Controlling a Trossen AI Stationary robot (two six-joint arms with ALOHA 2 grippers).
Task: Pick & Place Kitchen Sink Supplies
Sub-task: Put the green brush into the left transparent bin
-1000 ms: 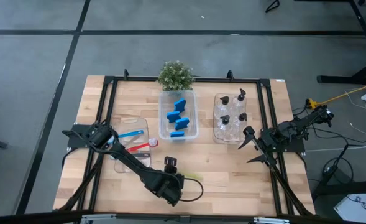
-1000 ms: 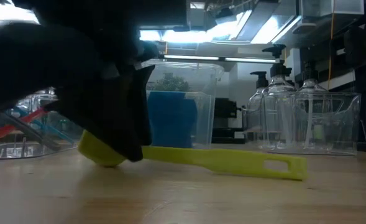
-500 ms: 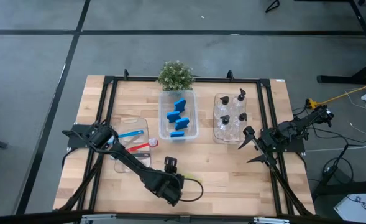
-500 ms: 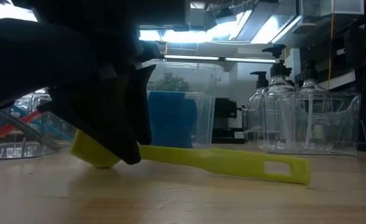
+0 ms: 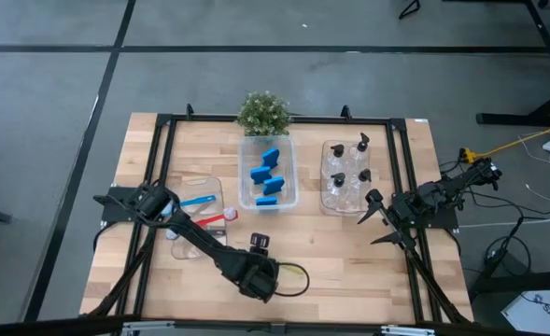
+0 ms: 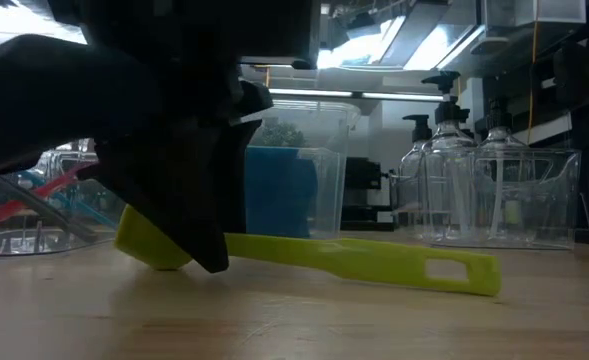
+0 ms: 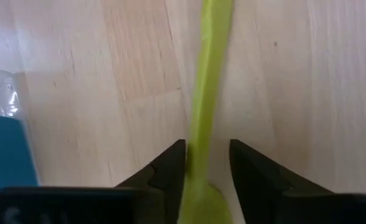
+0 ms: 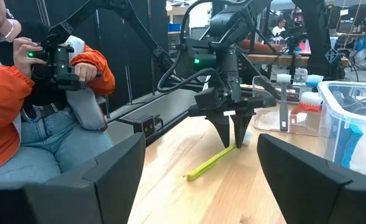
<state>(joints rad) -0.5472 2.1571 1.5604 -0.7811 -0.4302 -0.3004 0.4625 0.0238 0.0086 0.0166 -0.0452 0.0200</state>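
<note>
Left tool [image 6: 199,255] closing around the yellow-green brush [image 6: 374,262] at its head end — handle slanting down onto the table [image 6: 294,320], near the front edge. Right tool [image 5: 375,222] spread wide, idle.

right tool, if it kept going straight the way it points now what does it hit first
Probably the left tool, which is closing around the yellow-green brush straight ahead of the open right tool. Nothing nearer shows over the table, though depth is hard to judge.
</note>
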